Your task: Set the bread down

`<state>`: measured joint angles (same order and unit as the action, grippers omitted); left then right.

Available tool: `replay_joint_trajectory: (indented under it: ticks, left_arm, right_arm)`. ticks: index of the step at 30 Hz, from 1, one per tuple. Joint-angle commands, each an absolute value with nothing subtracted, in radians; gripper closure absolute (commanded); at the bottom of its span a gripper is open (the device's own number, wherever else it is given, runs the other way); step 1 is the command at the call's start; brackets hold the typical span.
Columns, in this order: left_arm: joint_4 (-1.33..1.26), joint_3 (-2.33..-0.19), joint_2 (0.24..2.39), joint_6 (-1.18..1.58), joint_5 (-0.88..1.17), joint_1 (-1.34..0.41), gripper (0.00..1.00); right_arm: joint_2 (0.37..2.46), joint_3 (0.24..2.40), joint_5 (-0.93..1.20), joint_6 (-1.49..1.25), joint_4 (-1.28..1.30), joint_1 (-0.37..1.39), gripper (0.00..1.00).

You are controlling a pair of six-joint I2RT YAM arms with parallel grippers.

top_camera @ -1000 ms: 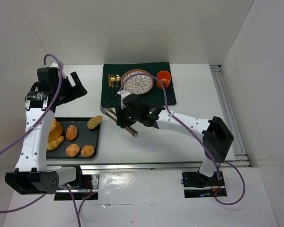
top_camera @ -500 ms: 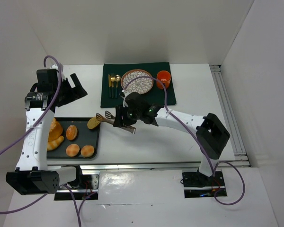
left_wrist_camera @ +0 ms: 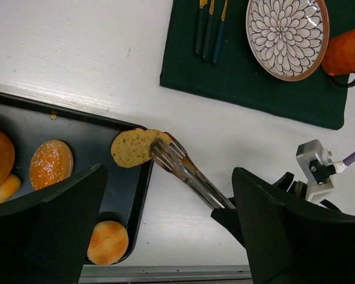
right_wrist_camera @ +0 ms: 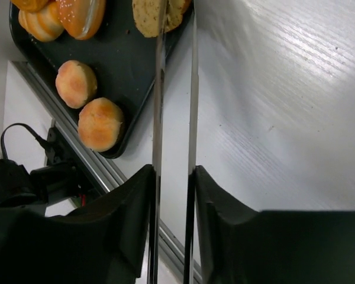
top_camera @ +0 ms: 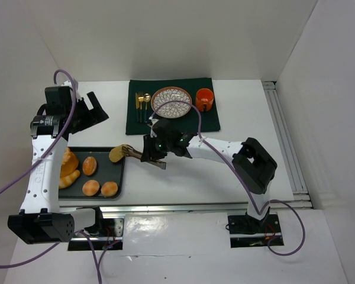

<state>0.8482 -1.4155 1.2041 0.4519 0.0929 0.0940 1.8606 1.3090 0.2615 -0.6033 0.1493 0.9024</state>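
Observation:
A slice of bread (top_camera: 117, 154) leans on the right rim of the black tray (top_camera: 103, 173). My right gripper (top_camera: 155, 154) is shut on metal tongs (top_camera: 141, 155). Their tips sit at the slice's right end (left_wrist_camera: 133, 147), one blade above it and one below. In the right wrist view the two tong blades (right_wrist_camera: 160, 118) run from my gripper (right_wrist_camera: 174, 207) up to the slice (right_wrist_camera: 148, 15). My left gripper (top_camera: 92, 109) hovers high over the tray's far edge, open and empty (left_wrist_camera: 165, 236).
On the tray lie a big loaf (top_camera: 68, 161), a croissant (top_camera: 69, 178) and three rolls (top_camera: 90, 165). A green mat (top_camera: 192, 121) at the back holds cutlery (top_camera: 142, 102), a patterned plate (top_camera: 171, 102) and an orange cup (top_camera: 205, 99).
My right arm has swung left with the tongs. Their tips spread apart, reached the bread slice and closed in on it. The left arm has stayed still.

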Motion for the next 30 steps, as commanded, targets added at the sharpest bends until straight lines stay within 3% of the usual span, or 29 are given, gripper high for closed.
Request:
replay_joint_trajectory:
  ticks: [1, 5, 18, 30]
  left_arm:
    - [0.816, -1.411, 1.186, 0.459, 0.109, 0.100, 0.00]
    - [0.816, -1.411, 1.186, 0.459, 0.109, 0.100, 0.00]
    - [0.816, -1.402, 1.177, 0.459, 0.118, 0.100, 0.00]
    - [0.816, -1.391, 1.186, 0.459, 0.089, 0.100, 0.00]
  right_arm:
    - [1.812, 1.333, 0.247, -0.607, 0.087, 0.897, 0.63]
    - [1.790, 1.324, 0.227, -0.607, 0.101, 0.897, 0.69]
    - [1.727, 1.367, 0.115, -0.558, 0.137, 0.887, 0.70]
    - [1.752, 1.448, 0.103, -0.525, 0.124, 0.571, 0.72]
